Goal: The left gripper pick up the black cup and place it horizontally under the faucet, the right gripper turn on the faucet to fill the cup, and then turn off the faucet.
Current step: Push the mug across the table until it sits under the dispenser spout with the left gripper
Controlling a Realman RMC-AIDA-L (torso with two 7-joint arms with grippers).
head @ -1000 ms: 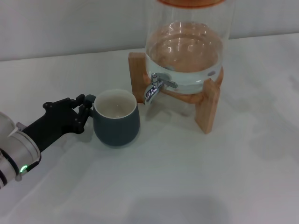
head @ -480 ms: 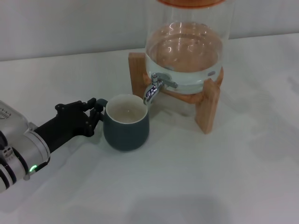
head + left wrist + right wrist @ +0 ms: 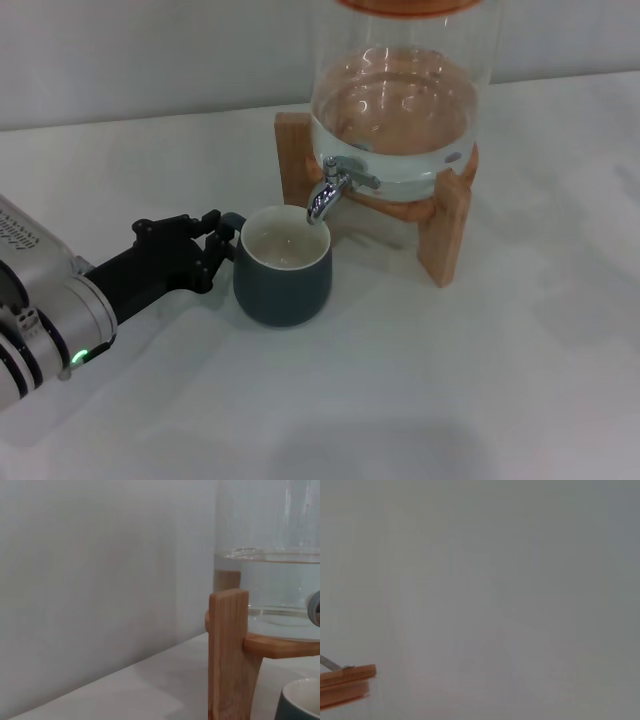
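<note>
The black cup (image 3: 283,278) stands upright on the white table, its cream inside showing. Its rim sits just below the spout of the chrome faucet (image 3: 330,187). The faucet sticks out of the clear glass dispenser (image 3: 400,95), which holds water and rests on a wooden stand (image 3: 446,228). My left gripper (image 3: 222,238) reaches in from the left on its silver arm and is shut on the cup's small handle. The cup's rim (image 3: 302,700) and the stand (image 3: 227,655) also show in the left wrist view. The right gripper is out of view.
A pale wall runs behind the table. Bare white tabletop (image 3: 400,400) lies in front of the cup and to the right of the stand. The right wrist view shows only a wooden edge (image 3: 345,677) against a blank pale surface.
My left gripper has carried the cup to the right, from just left of the faucet to under its spout.
</note>
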